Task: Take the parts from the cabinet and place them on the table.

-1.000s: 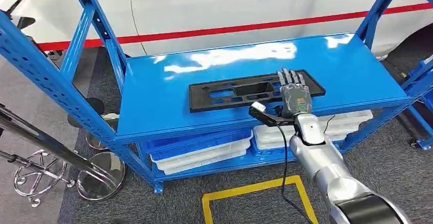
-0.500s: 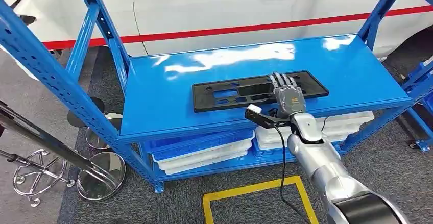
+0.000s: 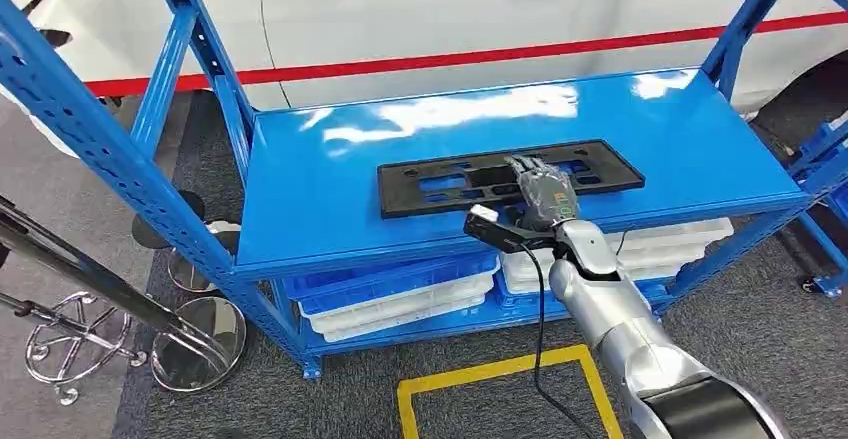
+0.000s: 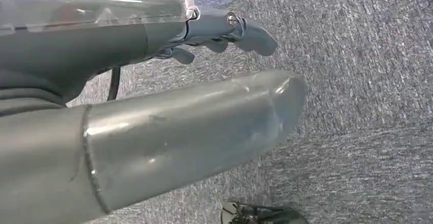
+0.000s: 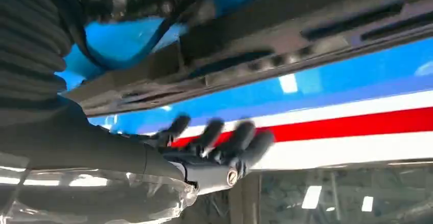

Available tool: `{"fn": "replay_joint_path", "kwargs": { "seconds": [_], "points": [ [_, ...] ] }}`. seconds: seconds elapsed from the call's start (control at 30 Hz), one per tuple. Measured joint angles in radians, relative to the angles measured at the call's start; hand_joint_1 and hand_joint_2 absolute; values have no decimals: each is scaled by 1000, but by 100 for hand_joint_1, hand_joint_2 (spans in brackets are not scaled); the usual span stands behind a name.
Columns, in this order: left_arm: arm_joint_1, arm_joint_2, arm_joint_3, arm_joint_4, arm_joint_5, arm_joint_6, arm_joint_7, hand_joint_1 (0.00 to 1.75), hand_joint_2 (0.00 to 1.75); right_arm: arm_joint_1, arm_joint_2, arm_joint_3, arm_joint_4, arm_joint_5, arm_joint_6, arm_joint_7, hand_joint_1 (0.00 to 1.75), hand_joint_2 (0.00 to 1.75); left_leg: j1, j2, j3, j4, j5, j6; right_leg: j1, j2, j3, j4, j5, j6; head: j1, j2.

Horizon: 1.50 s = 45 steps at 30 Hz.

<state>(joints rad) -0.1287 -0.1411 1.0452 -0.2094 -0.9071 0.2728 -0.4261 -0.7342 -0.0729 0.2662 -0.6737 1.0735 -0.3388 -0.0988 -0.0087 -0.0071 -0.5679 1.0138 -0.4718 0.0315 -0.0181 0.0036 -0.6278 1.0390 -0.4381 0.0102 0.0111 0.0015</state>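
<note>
A long black plastic part [image 3: 440, 181] with several slots lies flat on the blue cabinet shelf [image 3: 330, 209]. My right hand [image 3: 541, 195] reaches over the shelf's front edge, its fingers starting to curl over the part, right of its middle. The right wrist view shows the part [image 5: 286, 45] close by and the right hand [image 5: 214, 147] with its fingers curling, holding nothing. My left hand [image 4: 102, 40] hangs over grey carpet, its thumb [image 4: 194, 122] and fingers apart with nothing between them.
White trays [image 3: 400, 304] and blue crates sit on the lower shelf. Blue uprights [image 3: 90, 129] frame the cabinet on both sides. A white car with a red stripe [image 3: 450, 57] stands behind. Chrome stand bases [image 3: 200, 344] are at the left, yellow floor tape [image 3: 500, 369] in front.
My right hand has slid left along the part's near edge and drawn back slightly toward the shelf front. The part has stayed in place.
</note>
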Motion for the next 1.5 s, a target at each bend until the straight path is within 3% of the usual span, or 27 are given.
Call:
{"fn": "replay_joint_path", "kwargs": {
  "seconds": [0.13, 0.17, 0.33, 0.9, 1.1, 1.37, 1.5],
  "points": [
    [1, 0, 0, 0, 4, -20, -18, 0, 0, 5, 0, 2, -9, -23, -9, -8, 175, 175, 0, 0, 0, 0, 0, 0, 0, 0, 0, 0, 0, 0, 0, 0],
    [1, 0, 0, 0, 6, -30, -24, 0, 175, 6, 0, 2, -14, -27, -13, -10, 175, 175, 0, 0, 0, 0, 0, 0, 0, 0, 0, 0, 0, 0, 0, 0],
    [3, 0, 0, 0, 10, -60, -43, 0, 175, 9, 0, 2, -29, -44, -30, -15, 175, 175, 0, 0, 1, 0, 0, 0, 0, 0, 0, 0, 0, 0, 0, 0],
    [6, 3, 0, 0, 14, -67, -37, 0, 175, 35, -22, 2, -85, -86, -77, -28, 175, 175, 0, -1, 4, 0, 0, 0, 0, 0, 4, -1, 0, 0, 0, 0],
    [7, 3, 3, 0, 27, -24, -2, 0, 175, 75, -36, 2, -215, -89, -141, -12, 175, 175, 0, -1, 3, 0, 0, 0, 0, 0, 3, -1, 0, 0, 0, 0],
    [6, 3, 9, 0, 29, 0, 13, 0, 175, 90, -47, 2, -412, -31, -166, 15, 175, 175, 0, 0, 2, 0, -1, 0, 0, 0, 2, -1, 0, 0, 0, 0],
    [6, 3, 9, 0, 29, 1, 13, 0, 175, 89, -48, 2, -416, -31, -166, 15, 175, 175, 0, 0, 2, 0, -1, 0, 0, 0, 2, -1, 0, 0, 0, 0]
  ]
}}
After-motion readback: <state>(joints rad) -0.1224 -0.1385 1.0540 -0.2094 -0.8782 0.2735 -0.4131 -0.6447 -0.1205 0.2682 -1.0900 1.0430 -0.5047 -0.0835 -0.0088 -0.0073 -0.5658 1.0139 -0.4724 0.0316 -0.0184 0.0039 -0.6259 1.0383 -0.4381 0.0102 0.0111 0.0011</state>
